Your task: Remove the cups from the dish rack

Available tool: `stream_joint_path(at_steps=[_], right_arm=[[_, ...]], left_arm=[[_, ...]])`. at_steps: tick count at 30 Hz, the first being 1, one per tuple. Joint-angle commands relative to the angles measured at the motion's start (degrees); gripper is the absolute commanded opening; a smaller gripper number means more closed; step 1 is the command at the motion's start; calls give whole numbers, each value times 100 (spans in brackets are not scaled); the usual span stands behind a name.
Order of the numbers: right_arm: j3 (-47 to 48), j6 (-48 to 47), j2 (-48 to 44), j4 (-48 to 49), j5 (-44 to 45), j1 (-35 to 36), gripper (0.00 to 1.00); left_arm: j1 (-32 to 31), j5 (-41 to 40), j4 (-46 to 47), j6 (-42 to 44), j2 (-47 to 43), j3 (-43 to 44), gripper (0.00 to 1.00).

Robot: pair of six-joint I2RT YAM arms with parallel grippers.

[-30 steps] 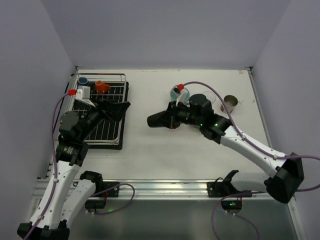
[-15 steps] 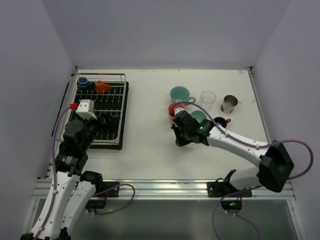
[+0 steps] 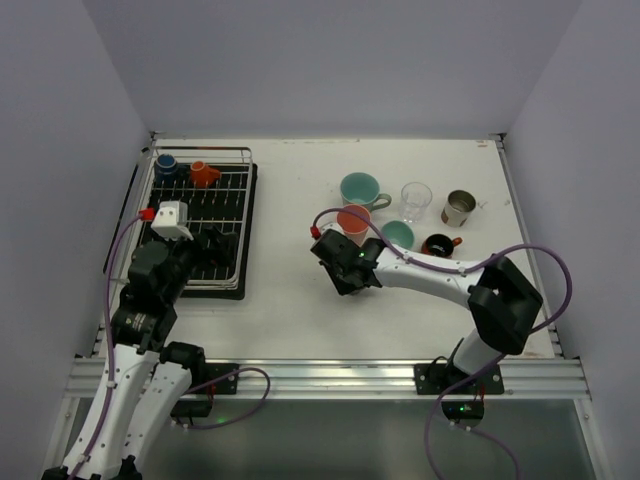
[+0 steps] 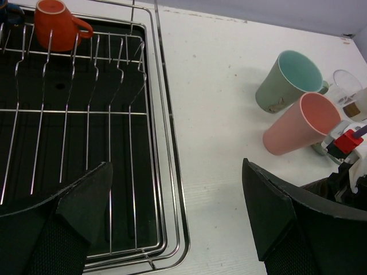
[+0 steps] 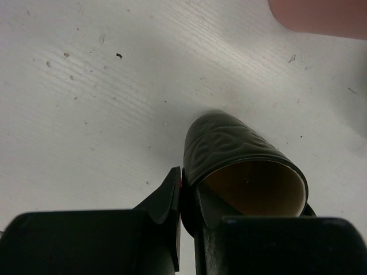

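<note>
The dark brown embossed cup [image 5: 241, 154], tan inside, is out of the rack. It is low at the white table [image 3: 290, 300], well right of the silver wire dish rack [image 4: 86, 111] and just nearer than the salmon tumbler [image 3: 353, 220]. Whether its base touches the table, I cannot tell. The right gripper [image 5: 182, 189] pinches one wall of its rim, jaws narrow. The cup looks tilted, so letting go now could tip it or roll it into the tumbler. The left gripper [image 4: 176, 172] hangs wide and empty over the rack's near right corner. An orange cup [image 4: 54, 23] and a blue cup [image 3: 166, 165] sit at the rack's far left.
</note>
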Motion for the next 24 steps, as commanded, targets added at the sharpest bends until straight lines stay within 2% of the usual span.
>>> stream_joint_path(at_steps=[1,5,6,14,17,20,21,24], right_arm=[[250,-60,89,42,343,32,2],[267,-33,204,50,396,85,12],[276,-33,204,59,422,103,20],[329,-42,-270,42,344,129,51],[390,-86,-682,33,282,164,64],[347,-156,-1262,155,107,156,68],[268,-165,-1438,208,45,156,68],[-12,-218,-2141,428,-166,156,68]], left_arm=[[8,-123,-22,140,40,-8,100],[0,-332,-48,-44,111,45,100],[-1,-378,-22,-106,128,63,100],[0,-869,452,-642,1006,527,100],[8,-1405,672,-713,1525,913,100],[8,-1906,980,-678,2244,1378,100],[52,-2038,1006,-669,2751,1538,100],[210,-1961,1042,-529,3806,2276,100]])
